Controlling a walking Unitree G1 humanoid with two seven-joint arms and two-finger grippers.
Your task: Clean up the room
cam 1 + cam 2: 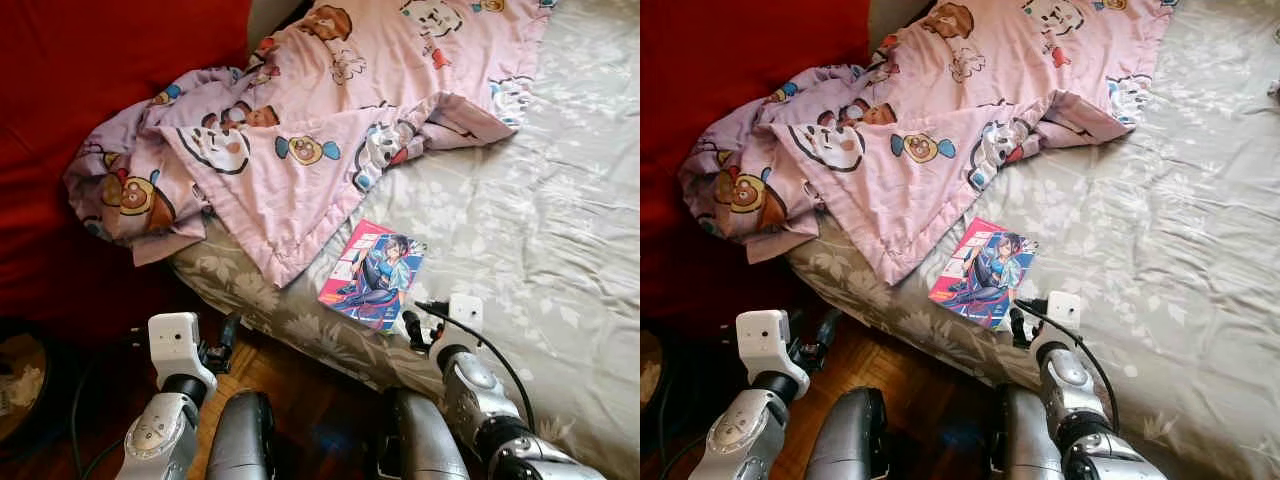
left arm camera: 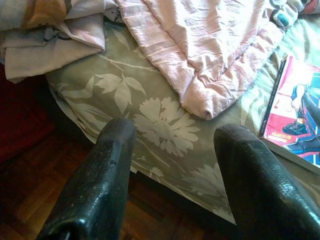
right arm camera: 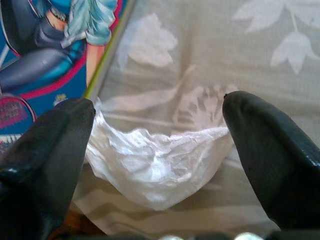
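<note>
A crumpled white tissue [image 3: 150, 170] lies on the grey floral bedsheet [image 1: 520, 220], right beside a corner of a colourful comic book [image 1: 373, 273]. My right gripper [image 3: 159, 105] is open, one finger on each side of the tissue and not touching it; from the head it sits at the bed's near edge [image 1: 415, 330]. A pink cartoon blanket [image 1: 300, 120] is bunched across the bed's upper left and hangs over its side. My left gripper [image 1: 222, 345] is open above the wooden floor, facing the bed's side [image 2: 175, 135].
Red fabric [image 1: 100, 80] stands to the left of the bed. Dark wooden floor [image 1: 290, 375] runs along the bed's near side. A dark round bin [image 1: 20, 385] with pale scraps inside sits at the lower left.
</note>
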